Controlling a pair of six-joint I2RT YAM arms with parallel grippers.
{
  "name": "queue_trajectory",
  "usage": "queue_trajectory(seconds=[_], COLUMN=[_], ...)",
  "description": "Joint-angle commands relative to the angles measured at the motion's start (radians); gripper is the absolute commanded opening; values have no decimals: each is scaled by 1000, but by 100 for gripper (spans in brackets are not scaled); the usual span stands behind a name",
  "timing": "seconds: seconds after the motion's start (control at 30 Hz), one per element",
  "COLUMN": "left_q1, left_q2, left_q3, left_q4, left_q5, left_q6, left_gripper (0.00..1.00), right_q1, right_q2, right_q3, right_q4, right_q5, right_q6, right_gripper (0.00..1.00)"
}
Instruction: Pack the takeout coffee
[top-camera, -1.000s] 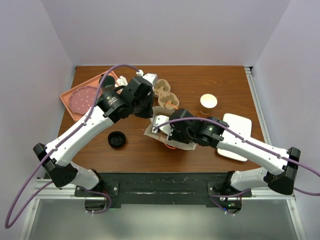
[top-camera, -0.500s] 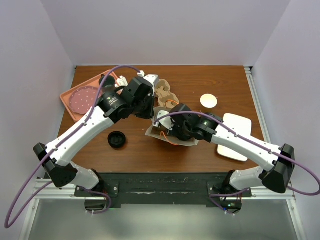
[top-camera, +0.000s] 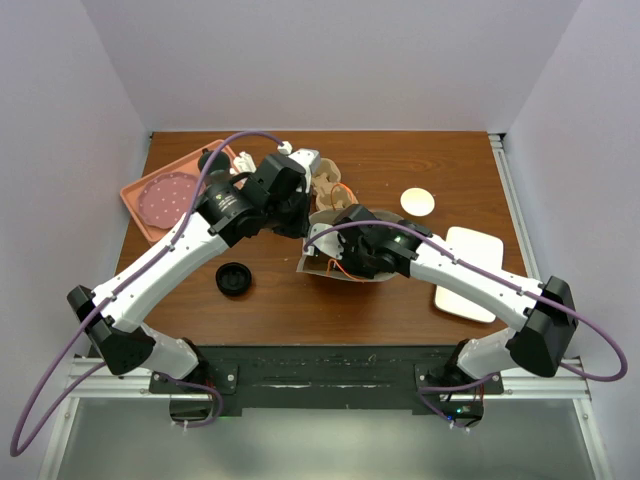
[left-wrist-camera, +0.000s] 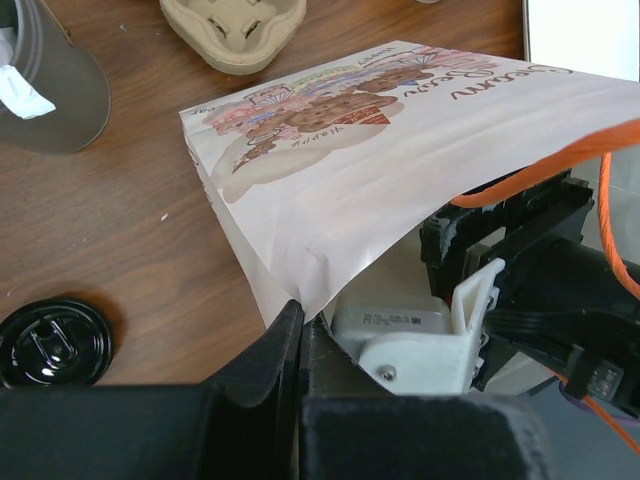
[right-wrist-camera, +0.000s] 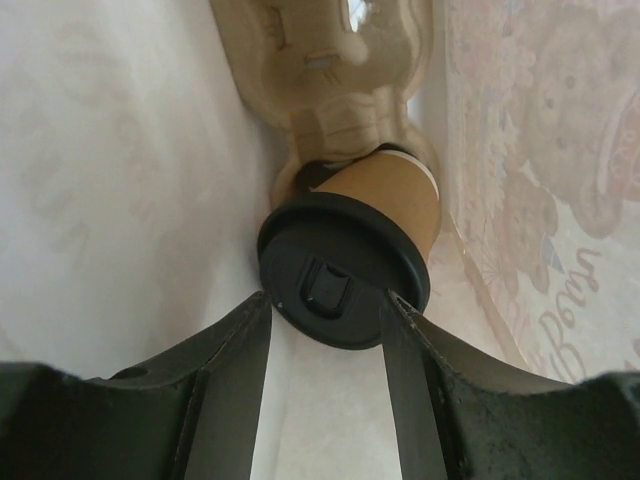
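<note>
Two loose things lie nearest the arm bases: a black lid (top-camera: 232, 279) on the left of the table (top-camera: 420, 160) and a white plate (top-camera: 475, 245) on the right, with my right arm crossing over it. Just past them, mid-table, lies the paper bag (left-wrist-camera: 400, 150), and both arms meet there. My left gripper (left-wrist-camera: 300, 325) is pinched tight on the edge of the bag's upper sheet, lifting it so the mouth gapes. My right gripper (right-wrist-camera: 325, 300) is pushed inside that mouth with its fingers spread apart. The takeout coffee (right-wrist-camera: 385, 200) lies just beyond those fingertips, its black cap (right-wrist-camera: 340, 275) facing the wrist camera and framed between the two fingers, tan side pointing deeper into the bag. I cannot tell whether the fingers touch it. A cup carrier (right-wrist-camera: 330, 90) shows right behind the cup, between the bag's walls. Beyond the bag's far edge a cardboard holder (left-wrist-camera: 232, 30) rests on the wood; whether it is the same one I cannot tell. Farther out stand a grey tumbler (left-wrist-camera: 50, 85), a round white disc (top-camera: 418, 201) and, far left, a pink tray (top-camera: 135, 195).
</note>
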Motion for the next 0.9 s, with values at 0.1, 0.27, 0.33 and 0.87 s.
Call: queue_trajectory(seconds=[0.1, 0.27, 0.33, 0.87], left_q1=[2, 2, 2, 4], left_q2=[-29, -32, -36, -51], left_q3=[-31, -35, -38, -77], left_q4=[57, 65, 64, 30], left_q5=[60, 69, 63, -39], left_q6=[50, 65, 74, 53], left_gripper=[0, 0, 0, 0], right_q1=[-11, -13, -13, -14], right_q2=[21, 54, 67, -84], right_q3=[37, 57, 67, 120], right_q4=[1, -3, -5, -26], right_q5=[-37, -54, -52, -31], right_q6=[-119, -144, -147, -197], right_gripper=[49, 35, 25, 0])
